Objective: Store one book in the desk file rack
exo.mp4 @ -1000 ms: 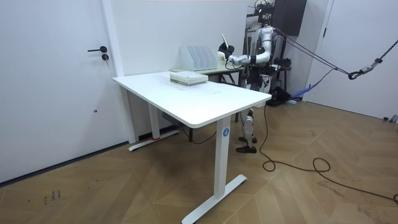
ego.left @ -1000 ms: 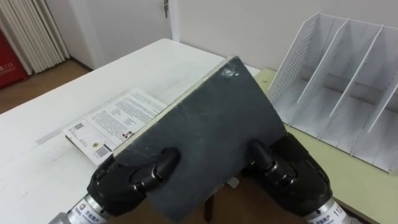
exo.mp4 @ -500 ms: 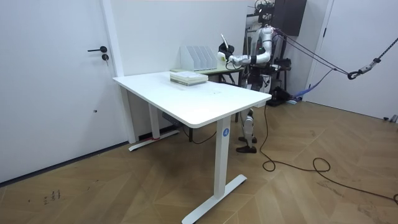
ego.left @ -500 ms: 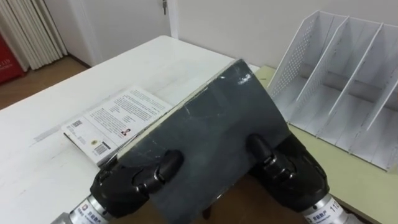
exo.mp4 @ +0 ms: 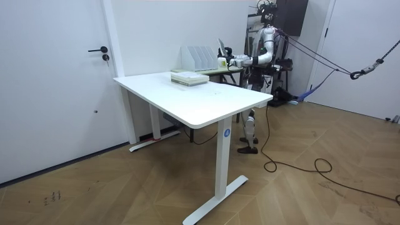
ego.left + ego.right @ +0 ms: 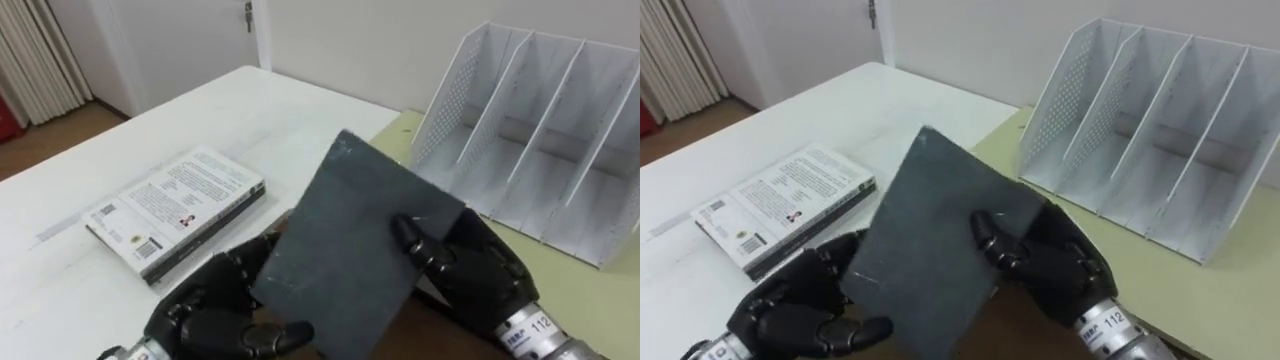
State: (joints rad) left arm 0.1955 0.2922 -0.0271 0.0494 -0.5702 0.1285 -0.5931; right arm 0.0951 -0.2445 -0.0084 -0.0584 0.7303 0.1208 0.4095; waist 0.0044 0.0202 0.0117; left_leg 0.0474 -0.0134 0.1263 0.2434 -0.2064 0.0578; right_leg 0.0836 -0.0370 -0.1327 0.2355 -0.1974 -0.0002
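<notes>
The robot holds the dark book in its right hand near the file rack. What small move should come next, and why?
Probably carry the dark book to the right, towards the file rack, while turning it upright. Only the right hand grips it, it is tilted, and the rack's slots stand open and apart from it.

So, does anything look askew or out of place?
Only the dark book: it is tilted, one corner up, gripped by the right hand, left hand at its lower edge, not yet in the file rack.
</notes>
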